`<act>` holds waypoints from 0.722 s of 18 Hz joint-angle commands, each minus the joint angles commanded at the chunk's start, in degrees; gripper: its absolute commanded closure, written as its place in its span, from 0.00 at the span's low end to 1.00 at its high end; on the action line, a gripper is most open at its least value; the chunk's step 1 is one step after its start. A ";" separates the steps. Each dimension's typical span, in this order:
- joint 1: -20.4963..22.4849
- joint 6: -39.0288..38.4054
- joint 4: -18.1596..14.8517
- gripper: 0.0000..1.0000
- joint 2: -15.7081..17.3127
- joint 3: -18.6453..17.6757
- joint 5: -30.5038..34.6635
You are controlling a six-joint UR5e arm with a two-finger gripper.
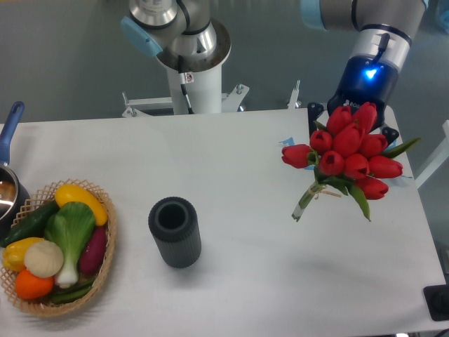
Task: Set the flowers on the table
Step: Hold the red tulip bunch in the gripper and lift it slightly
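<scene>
The flowers (351,151), a bunch of red tulips with green leaves and thin tied stems, hang in the air over the right part of the white table (245,161). The blooms face the camera and the stem ends (302,207) point down and to the left. My gripper (353,116) comes down from the upper right, directly behind the blooms. Its black finger parts show at both sides of the bunch, its fingertips are hidden by the blooms, and it appears shut on the flowers.
A dark ribbed cylindrical vase (175,232) stands upright left of centre. A wicker basket (105,267) of colourful vegetables sits at the front left, with a pot with a blue handle (10,126) behind it. The arm's base (189,63) stands at the back edge.
</scene>
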 joint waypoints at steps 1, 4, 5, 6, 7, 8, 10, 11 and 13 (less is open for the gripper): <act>-0.17 0.09 0.00 0.60 0.17 -0.17 0.09; -0.09 -0.09 0.00 0.60 0.18 -0.18 0.26; -0.17 0.09 0.00 0.60 0.35 -0.52 0.44; -0.26 0.09 0.00 0.60 0.35 -0.53 0.61; -0.35 0.09 0.00 0.60 0.79 -0.35 0.79; -0.35 0.09 0.00 0.60 1.31 -0.44 1.40; -0.44 0.00 0.00 0.60 1.93 -0.26 6.47; -0.61 0.00 0.00 0.60 2.19 -0.18 10.33; -1.05 -0.09 -0.35 0.60 3.42 -0.78 16.58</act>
